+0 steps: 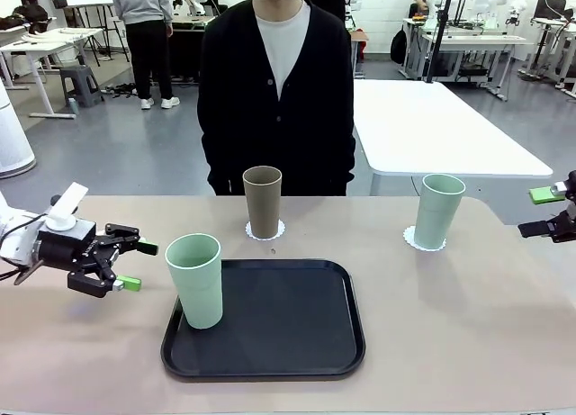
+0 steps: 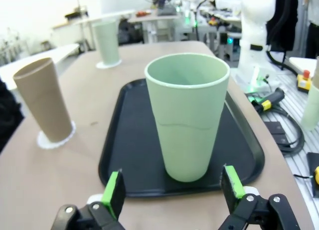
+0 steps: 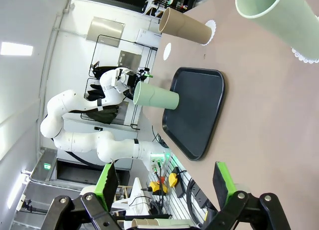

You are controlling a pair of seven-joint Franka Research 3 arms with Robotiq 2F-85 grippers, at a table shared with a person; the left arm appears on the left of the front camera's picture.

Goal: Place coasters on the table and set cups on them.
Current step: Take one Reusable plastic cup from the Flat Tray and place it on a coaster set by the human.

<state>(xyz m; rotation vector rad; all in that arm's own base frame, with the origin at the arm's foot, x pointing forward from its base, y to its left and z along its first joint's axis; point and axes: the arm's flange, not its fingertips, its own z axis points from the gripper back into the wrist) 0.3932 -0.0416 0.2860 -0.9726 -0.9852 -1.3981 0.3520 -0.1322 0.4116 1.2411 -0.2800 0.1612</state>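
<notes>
Front view first: two cups are already seen on their coasters on the counter (image 1: 468,343), the brown cup (image 1: 262,202) on a lacy white disc (image 1: 265,230) near the person (image 1: 276,82), and a mint cup (image 1: 437,211) on another coaster (image 1: 423,242) toward the right. One mint cup (image 1: 195,279) is left standing upright on the black tray (image 1: 288,334), at the middle of its left side. A third coaster can be made out bare on the counter in the right wrist view.

The left gripper (image 1: 135,265) is held level just beside that cup, fingers spread wide and nothing between them. From the left wrist view, the cup (image 2: 187,117) is framed squarely between the two green pads (image 2: 113,192), close but apart from them. The right gripper (image 1: 551,212) is parked at the right edge of the counter, well apart from the mint cup there; its fingers are seen spread and empty in the right wrist view (image 3: 164,182).

As for handling, the tumbler is judged to be light, hollow and fairly stiff, with a smooth matte wall that tapers toward the base. A squeeze around the middle of the wall looks the safest hold: low enough not to tip it, high enough to clear the tray rim. Too soft a grip could let the taper slide down through the pads.
</notes>
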